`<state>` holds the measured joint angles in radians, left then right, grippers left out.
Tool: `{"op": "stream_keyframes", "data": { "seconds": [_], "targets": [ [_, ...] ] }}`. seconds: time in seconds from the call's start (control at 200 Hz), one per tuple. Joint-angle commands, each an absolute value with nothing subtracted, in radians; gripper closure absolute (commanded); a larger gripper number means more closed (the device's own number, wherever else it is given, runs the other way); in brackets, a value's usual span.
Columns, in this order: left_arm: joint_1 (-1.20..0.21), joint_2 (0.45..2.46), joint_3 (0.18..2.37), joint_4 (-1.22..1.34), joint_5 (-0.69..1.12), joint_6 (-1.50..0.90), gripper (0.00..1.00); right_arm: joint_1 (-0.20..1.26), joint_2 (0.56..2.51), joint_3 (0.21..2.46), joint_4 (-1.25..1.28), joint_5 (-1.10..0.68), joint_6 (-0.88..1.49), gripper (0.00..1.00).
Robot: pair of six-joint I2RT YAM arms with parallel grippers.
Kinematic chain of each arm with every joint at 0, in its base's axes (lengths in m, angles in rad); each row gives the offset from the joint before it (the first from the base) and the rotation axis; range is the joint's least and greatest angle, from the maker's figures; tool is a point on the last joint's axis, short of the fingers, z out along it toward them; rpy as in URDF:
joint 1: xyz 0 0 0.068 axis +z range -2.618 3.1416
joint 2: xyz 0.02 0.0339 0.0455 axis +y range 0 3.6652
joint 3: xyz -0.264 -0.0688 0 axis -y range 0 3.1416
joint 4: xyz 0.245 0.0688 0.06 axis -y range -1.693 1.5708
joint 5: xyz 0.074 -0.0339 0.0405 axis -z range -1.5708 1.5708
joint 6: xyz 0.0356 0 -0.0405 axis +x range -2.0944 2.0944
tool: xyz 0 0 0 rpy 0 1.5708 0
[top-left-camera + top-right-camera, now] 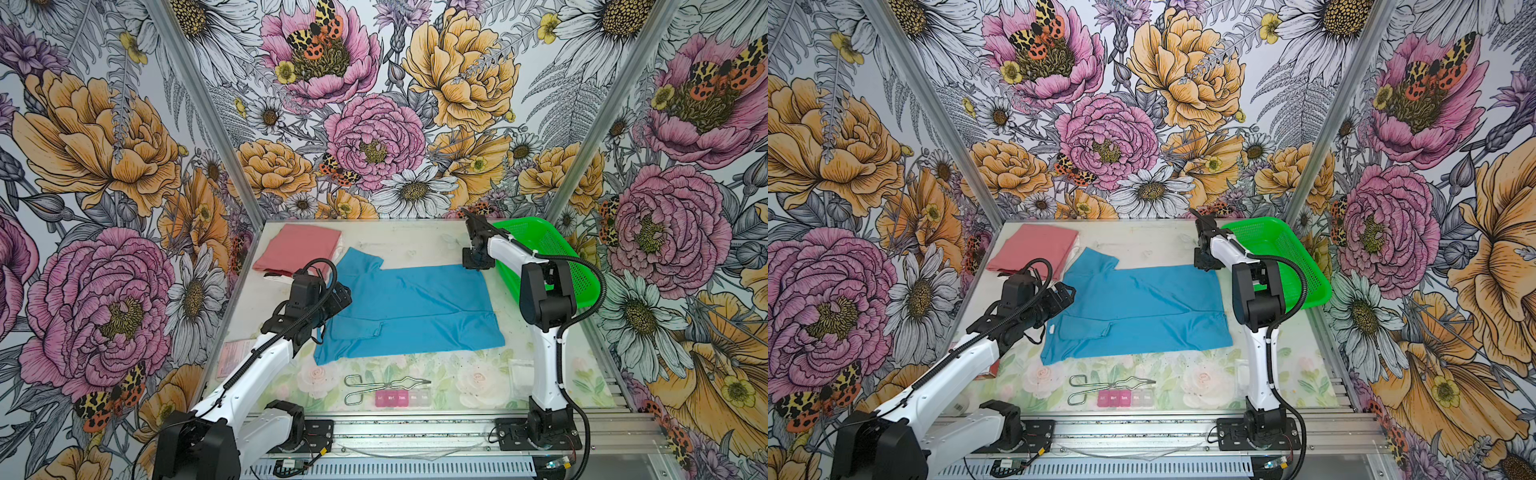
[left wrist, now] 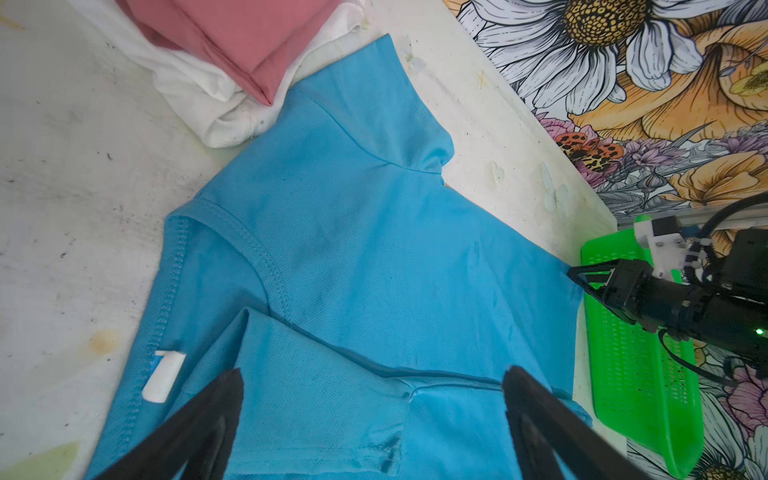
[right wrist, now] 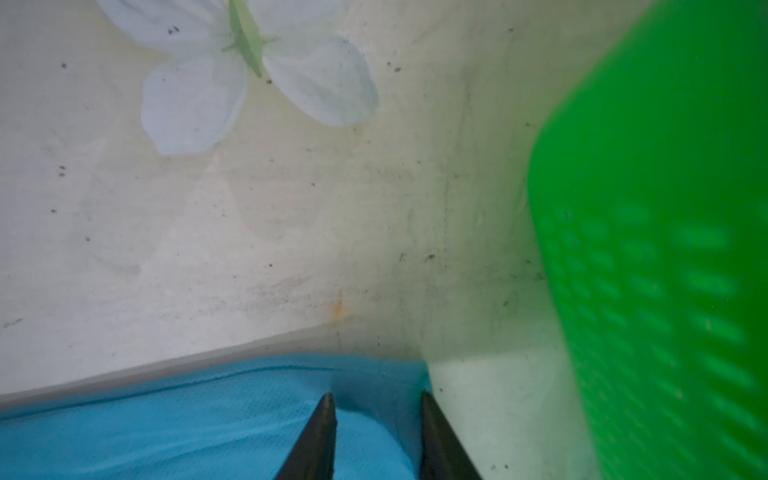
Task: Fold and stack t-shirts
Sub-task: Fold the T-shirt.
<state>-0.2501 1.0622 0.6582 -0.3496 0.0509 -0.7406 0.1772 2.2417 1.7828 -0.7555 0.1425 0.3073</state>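
A sky-blue t-shirt lies spread across the middle of the table, one sleeve folded in along its near side. At the back left a folded salmon-pink t-shirt rests on a white one. My left gripper hovers open over the blue shirt's collar end, fingers wide above the folded sleeve. My right gripper points down at the shirt's far right corner. Its fingers are drawn close, with a puckered fold of blue cloth between them.
A green mesh basket stands at the back right, right beside the right gripper. Near the front edge lie metal tongs and a pink pill organizer. A white packet lies by the right arm's base.
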Motion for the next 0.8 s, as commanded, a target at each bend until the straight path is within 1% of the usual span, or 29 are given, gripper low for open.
{"op": "stream_keyframes", "data": {
  "seconds": [0.0,0.09,0.22,0.26,0.3,0.545,0.675,0.796],
  "targets": [
    [-0.235,1.058,0.643,-0.321,0.071,-0.718,0.01,0.180,2.213,1.780,-0.752,0.153,0.317,0.72],
    [-0.230,1.060,0.644,-0.316,0.075,-0.715,0.01,0.180,2.193,1.780,-0.752,0.161,0.315,0.78],
    [-0.219,1.093,0.660,-0.285,0.098,-0.702,0.01,0.180,2.170,1.772,-0.754,0.167,0.313,0.90],
    [-0.219,1.118,0.676,-0.267,0.115,-0.692,0.01,0.180,2.164,1.767,-0.753,0.170,0.313,0.94],
    [-0.218,1.159,0.698,-0.249,0.137,-0.677,0.01,0.180,2.158,1.764,-0.753,0.172,0.311,1.00],
    [-0.212,1.495,0.946,-0.188,0.208,-0.592,0.01,0.196,2.070,1.722,-0.749,0.131,0.277,1.00],
    [-0.196,1.668,1.106,-0.207,0.236,-0.539,0.01,0.202,1.954,1.640,-0.742,0.087,0.257,1.00],
    [-0.174,1.827,1.267,-0.247,0.225,-0.490,0.01,0.202,1.871,1.565,-0.732,0.035,0.237,1.00]
  ]
}}
